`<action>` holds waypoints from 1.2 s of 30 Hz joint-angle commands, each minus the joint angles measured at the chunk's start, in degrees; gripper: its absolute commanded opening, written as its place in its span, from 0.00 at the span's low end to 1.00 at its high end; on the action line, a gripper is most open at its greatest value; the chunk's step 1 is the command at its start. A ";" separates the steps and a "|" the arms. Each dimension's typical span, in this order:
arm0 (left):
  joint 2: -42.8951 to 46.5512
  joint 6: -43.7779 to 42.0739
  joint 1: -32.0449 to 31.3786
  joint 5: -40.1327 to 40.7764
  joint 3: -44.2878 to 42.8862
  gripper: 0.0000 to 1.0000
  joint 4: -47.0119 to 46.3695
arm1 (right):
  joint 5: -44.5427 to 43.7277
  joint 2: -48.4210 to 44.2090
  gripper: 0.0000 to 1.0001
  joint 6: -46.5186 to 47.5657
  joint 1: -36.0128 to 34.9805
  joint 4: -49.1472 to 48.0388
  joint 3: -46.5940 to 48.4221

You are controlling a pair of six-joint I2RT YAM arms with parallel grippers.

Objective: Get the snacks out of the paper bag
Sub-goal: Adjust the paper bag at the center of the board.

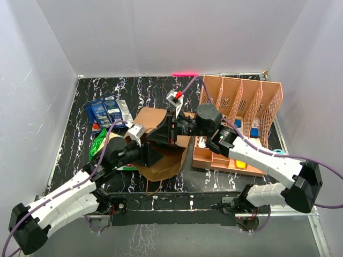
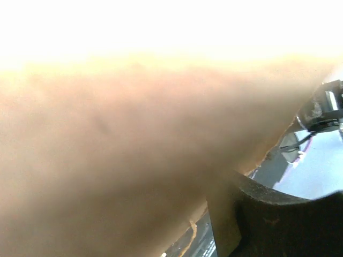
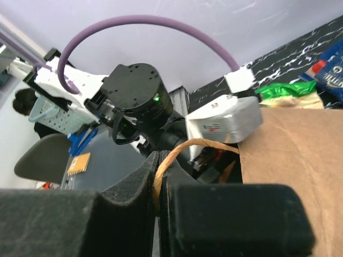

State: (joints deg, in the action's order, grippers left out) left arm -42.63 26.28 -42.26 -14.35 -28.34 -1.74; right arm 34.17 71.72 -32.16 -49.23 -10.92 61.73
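The black marbled surface (image 1: 75,123) is enclosed by white walls (image 1: 161,32). The brown kraft paper bag (image 1: 153,119) sits at the centre. The right claw (image 3: 159,187) pinches its twisted handle (image 3: 187,143). The state of the left claw (image 1: 153,156) cannot be told. The blue foil snack packets (image 1: 103,112) lie near the far-left corner.

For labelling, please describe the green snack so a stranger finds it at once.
Find the brown paper bag in the middle. Just left of it, the green packet lies nearest the robot. Its bright green sets it apart from the blue packets behind it.
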 commanded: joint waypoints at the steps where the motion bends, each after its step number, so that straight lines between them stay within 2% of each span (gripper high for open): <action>1: -0.56 -0.98 -0.80 6.79 2.45 0.55 -4.28 | -0.95 -0.27 0.07 2.63 -1.27 1.13 2.08; 5: -3.50 -0.14 -3.63 15.10 2.66 0.57 -5.95 | -12.62 -2.14 0.07 2.19 -1.29 3.48 1.83; 8: -6.65 -2.02 -11.45 29.34 1.33 0.56 -6.23 | -17.79 -2.79 0.07 1.74 -1.26 4.55 2.32; 15: -11.94 -2.78 -24.40 49.36 0.71 0.55 -11.69 | -23.61 -2.23 0.07 1.47 -1.28 8.06 6.00; 18: -11.85 -3.89 -27.27 52.68 2.45 0.55 -15.53 | -25.40 -2.69 0.07 1.36 -1.31 8.44 6.83; 21: -9.86 -3.06 -29.38 54.07 2.95 0.60 -15.23 | -27.76 -3.31 0.07 1.84 -1.30 9.23 7.35; 25: -7.08 -2.03 -29.67 53.18 2.39 0.61 -11.38 | -29.76 -3.37 0.07 3.20 -1.30 10.71 7.89; 26: -6.90 -2.03 -29.66 53.57 2.55 0.60 -11.06 | -29.69 -3.27 0.07 3.36 -1.30 10.74 8.00; 31: -10.63 -7.16 -29.76 53.21 2.40 0.39 -16.39 | -27.68 -2.17 0.07 3.86 -1.28 10.65 8.74; 36: -19.66 -15.05 -29.92 53.92 4.23 0.35 -27.33 | -28.25 -2.28 0.08 4.11 -1.24 10.69 9.00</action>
State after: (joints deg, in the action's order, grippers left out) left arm -57.76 18.52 -71.79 38.00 -26.06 -19.05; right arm 6.79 70.11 -29.32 -50.57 1.63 67.35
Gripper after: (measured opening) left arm 0.360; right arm 0.077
